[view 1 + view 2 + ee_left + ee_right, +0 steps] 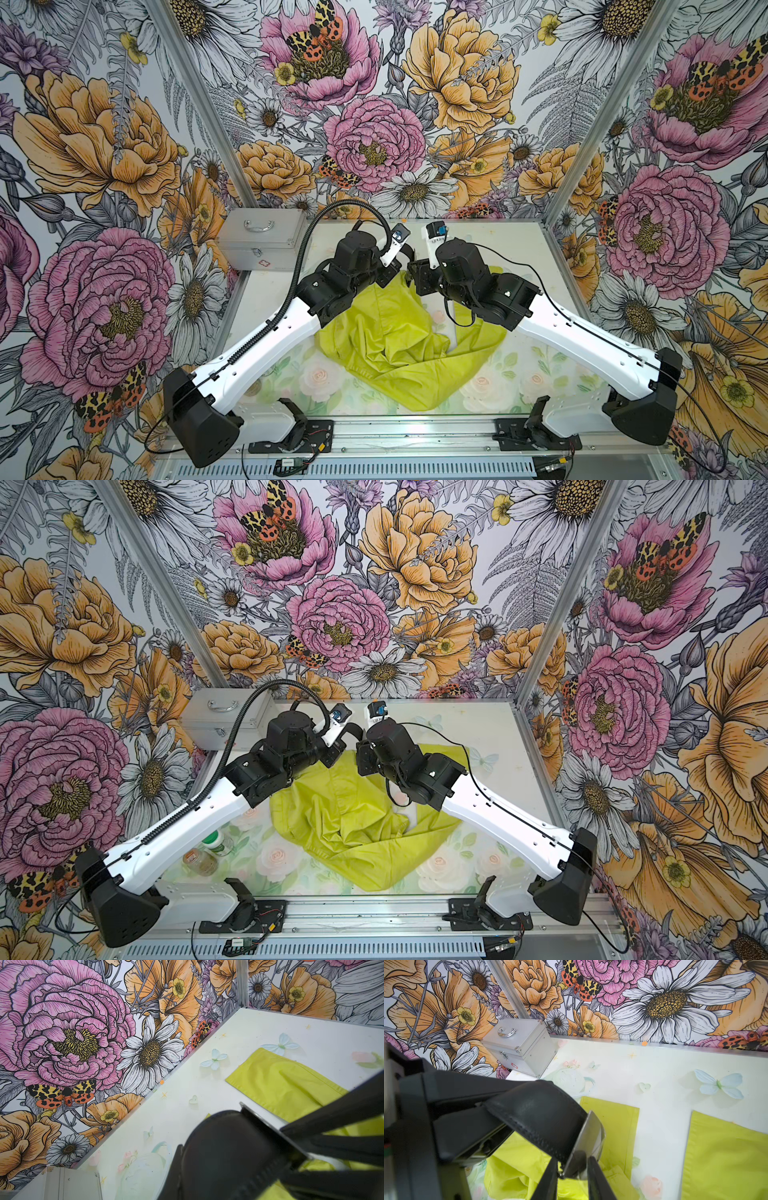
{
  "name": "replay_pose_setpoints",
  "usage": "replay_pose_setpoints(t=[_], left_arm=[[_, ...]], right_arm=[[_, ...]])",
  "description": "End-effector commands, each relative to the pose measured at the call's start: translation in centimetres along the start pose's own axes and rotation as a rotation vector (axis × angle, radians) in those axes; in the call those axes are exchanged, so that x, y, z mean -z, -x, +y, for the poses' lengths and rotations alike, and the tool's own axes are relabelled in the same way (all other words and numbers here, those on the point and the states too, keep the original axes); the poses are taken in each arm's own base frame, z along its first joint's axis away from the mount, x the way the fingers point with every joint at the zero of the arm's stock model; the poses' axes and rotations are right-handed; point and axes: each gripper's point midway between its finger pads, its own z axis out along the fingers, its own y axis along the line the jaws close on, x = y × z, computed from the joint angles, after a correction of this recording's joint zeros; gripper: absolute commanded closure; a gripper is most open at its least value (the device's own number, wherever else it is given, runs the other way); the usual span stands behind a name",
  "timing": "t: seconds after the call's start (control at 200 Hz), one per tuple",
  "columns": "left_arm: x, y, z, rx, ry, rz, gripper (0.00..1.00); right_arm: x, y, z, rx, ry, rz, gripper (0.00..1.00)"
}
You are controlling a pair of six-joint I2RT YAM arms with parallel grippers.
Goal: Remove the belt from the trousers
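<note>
Back left corner blocked
A metal case (262, 245) fills it; bare table (519, 249) lies open along the back right, beyond the trousers (399, 336).

Arms converged; left fingers (471, 1126) clamped

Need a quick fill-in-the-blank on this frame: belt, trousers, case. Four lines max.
1. The black belt arches between the two ___.
2. The silver ___ at the belt's end sits between the fingers of the right gripper.
3. The yellow-green trousers lie on the ___.
4. The metal case stands at the back, on the robot's ___ side.

Missing words: grippers; buckle; table; left.
</note>
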Motion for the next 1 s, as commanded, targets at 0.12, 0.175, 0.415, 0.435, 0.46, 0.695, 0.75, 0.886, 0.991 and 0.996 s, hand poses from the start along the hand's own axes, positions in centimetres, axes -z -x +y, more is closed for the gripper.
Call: replay_pose_setpoints(t=[0.12,0.175,0.415,0.435,0.46,0.695,0.75,0.886,0.991,0.996], left_arm=[[0.9,2.2,0.5,0.03,0.021,-0.056,1.0],[0.9,2.2,0.5,0.031,0.02,-0.054,1.0],[1.2,2.2,0.6,0.028,0.026,-0.053,1.0],[1.2,2.2,0.6,0.026,0.025,-0.053,1.0],[1.1,2.2,0.6,0.027,0.025,-0.053,1.0],[1.0,2.1,0.5,0.029,0.02,-0.049,1.0],[1.0,2.0,0.4,0.028,0.02,-0.046,1.0],[0.9,1.9,0.3,0.028,0.016,-0.042,1.0],[0.9,1.9,0.2,0.029,0.015,-0.041,1.0],[0.9,1.9,0.2,0.03,0.014,-0.04,1.0]], right_arm=[[1.0,2.3,0.4,0.005,-0.002,-0.054,0.59],[0.8,2.2,0.5,0.013,-0.003,-0.049,0.59],[-0.2,1.0,0.3,0.016,-0.011,-0.004,0.64],[-0.2,0.9,0.3,0.016,-0.012,0.001,0.64],[-0.3,0.7,0.3,0.015,-0.011,0.006,0.63],[0.0,0.9,0.0,0.013,-0.03,-0.003,0.82],[0.2,1.0,-0.1,0.013,-0.031,-0.008,0.84],[0.2,1.2,0.1,0.013,-0.023,-0.009,0.7],[0.3,1.5,0.4,0.014,-0.011,-0.012,0.66],[0.3,1.5,0.4,0.015,-0.01,-0.012,0.66]])
